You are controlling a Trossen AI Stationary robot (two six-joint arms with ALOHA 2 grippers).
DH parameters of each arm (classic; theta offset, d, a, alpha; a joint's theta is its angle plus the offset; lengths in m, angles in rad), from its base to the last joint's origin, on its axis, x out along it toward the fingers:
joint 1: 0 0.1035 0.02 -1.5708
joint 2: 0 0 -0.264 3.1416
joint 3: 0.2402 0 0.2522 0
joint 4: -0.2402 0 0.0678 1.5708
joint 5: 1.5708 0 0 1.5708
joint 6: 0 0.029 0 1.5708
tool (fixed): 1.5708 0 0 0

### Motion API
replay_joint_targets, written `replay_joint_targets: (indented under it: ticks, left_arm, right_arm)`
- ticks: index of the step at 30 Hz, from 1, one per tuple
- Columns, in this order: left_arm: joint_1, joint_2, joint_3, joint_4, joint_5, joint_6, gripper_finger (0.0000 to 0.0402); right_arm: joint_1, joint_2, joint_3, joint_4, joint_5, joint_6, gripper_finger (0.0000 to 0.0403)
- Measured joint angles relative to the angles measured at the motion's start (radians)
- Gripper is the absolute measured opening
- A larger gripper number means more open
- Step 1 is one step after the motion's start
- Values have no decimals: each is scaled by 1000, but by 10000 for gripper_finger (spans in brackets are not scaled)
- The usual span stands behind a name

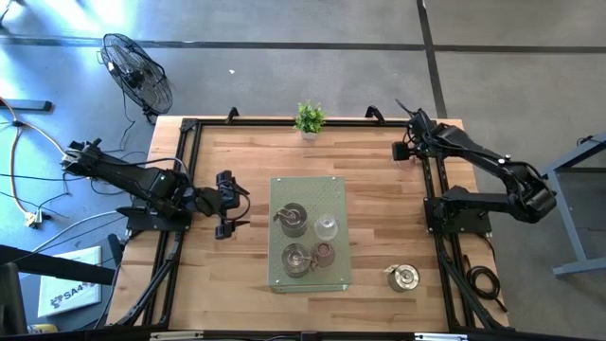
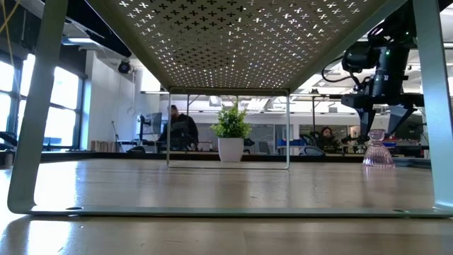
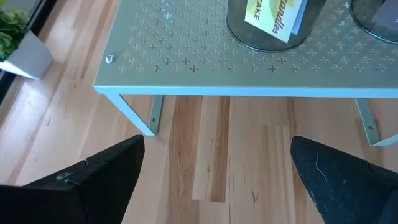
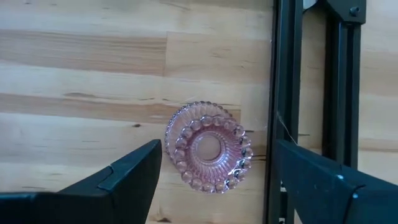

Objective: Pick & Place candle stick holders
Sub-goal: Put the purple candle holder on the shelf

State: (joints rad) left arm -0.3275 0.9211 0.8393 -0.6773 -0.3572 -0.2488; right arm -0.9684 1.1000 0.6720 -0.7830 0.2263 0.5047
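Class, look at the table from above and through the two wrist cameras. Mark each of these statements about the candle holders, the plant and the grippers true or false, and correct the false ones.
1. The right gripper is above a pink glass holder, fingers open. True.
2. The perforated shelf carries no holders. False: several stand on it.
3. A silver holder stands on the wooden table, off the shelf. True.
4. The left gripper grips a holder. False: it is open and empty beside the shelf.
5. The potted plant stands on the shelf. False: it stands at the table's far edge.
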Motion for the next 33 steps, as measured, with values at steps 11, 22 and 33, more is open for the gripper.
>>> replay_joint_targets:
  ticks: [11,22,33]
  left_arm:
    - [0,0,0,5,-1,9,396]
    - [0,0,0,4,-4,9,396]
    - [0,0,0,3,-2,9,396]
  right_arm:
    - [0,103,0,11,-16,12,304]
    - [0,169,0,97,-25,3,304]
    - [0,169,0,63,-34,19,304]
